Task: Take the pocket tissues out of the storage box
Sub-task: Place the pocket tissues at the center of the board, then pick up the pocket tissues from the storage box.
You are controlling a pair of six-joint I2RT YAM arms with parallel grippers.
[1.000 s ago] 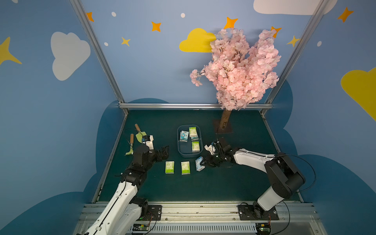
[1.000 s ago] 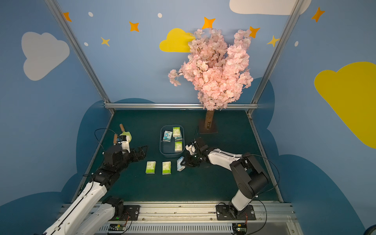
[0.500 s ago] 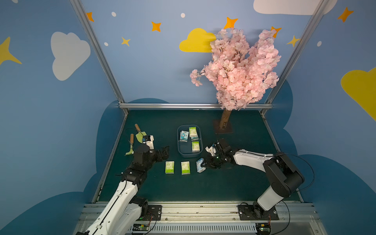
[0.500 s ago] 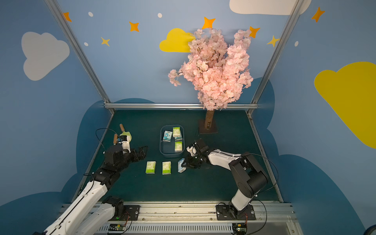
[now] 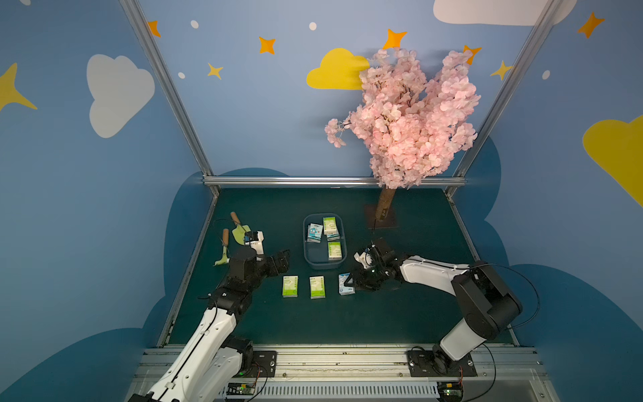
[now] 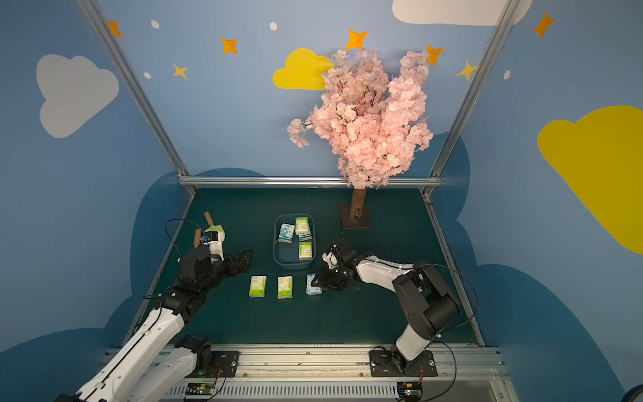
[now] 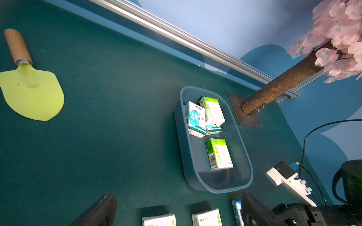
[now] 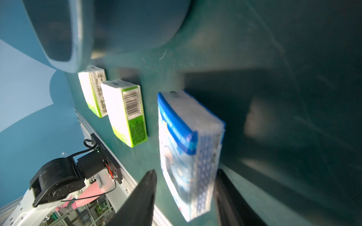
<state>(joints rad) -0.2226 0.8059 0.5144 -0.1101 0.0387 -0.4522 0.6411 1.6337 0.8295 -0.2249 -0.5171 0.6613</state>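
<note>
storage box (image 5: pixel 324 267) sits mid-mat, a bit far of centre. 4 pocket tissues show inside it: near green pkt (image 5: pixel 334 251) at the near-right, far green pkt (image 5: pixel 330 225) at the far-right lying on top of a hidden blue pkt (image 5: pixel 334 237) w/ only its near edge poking out, & cartoon blue pkt (image 5: pixel 314 233) at the far-left, just beside that stack. 3 more are out on the mat (image 5: pixel 400 320), in a left-right row just near of the box: left green pkt (image 5: pixel 290 286), mid green pkt (image 5: pixel 317 287), then end blue pkt (image 5: pixel 345 284) at the right. r gripper (image 5: pixel 355 282) is low at the end blue pkt, fingers apart & astride it, not clamped. in the r wrist view one finger (image 8: pixel 145 195) has a clear gap to the pkt. the other finger (image 8: pixel 227 199) is right beside it, contact can't tell. pkt lies on the mat. l gripper (image 5: pixel 280 261) hovers left of the box, jaws wide apart, empty. trowel (image 5: pixel 240 232) & 2nd green tool (image 5: pixel 223 250) lie far-left. pink tree (image 5: pixel 407 121) stands far-right.
</note>
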